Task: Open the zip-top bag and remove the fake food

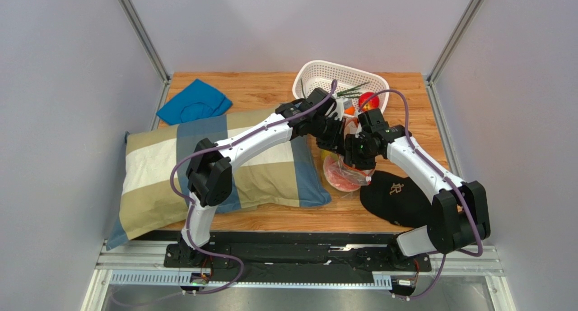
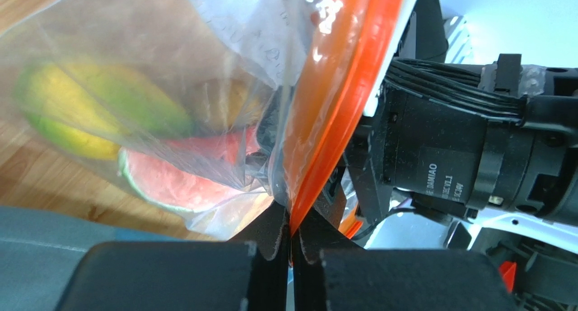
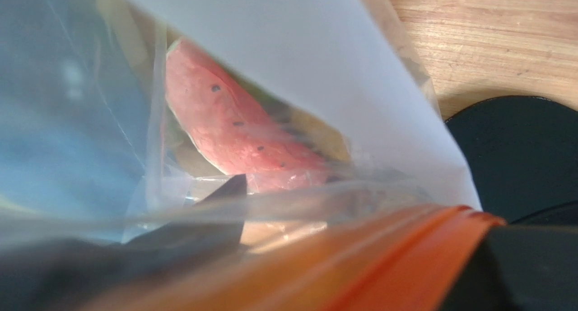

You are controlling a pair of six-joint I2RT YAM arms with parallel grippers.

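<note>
Lifted right of the table's (image 1: 271,219) middle for pulling apart, the zip-top bag (image 1: 344,172) of fake food (image 2: 176,182) has left fingers (image 2: 286,242) clamped shut on its orange strip (image 2: 339,101), right fingers (image 1: 354,144) about half open at the opposite lip.

From above, the arms cover the mouth of the zip-top bag (image 1: 343,173) and part of the white basket (image 1: 339,75), and the left gripper (image 1: 337,127) and right gripper (image 1: 355,148) are too small and too close together to show their tips. In the right wrist view the bag lies over the fingers (image 3: 216,197), so only one dark tip shows; the orange zip strip (image 3: 380,257) is a blur, and the black cap (image 3: 529,155) is cut off by the edge. In the left wrist view the fake food (image 2: 81,111) is fuzzy behind the plastic, and the bag runs off the top.
</note>
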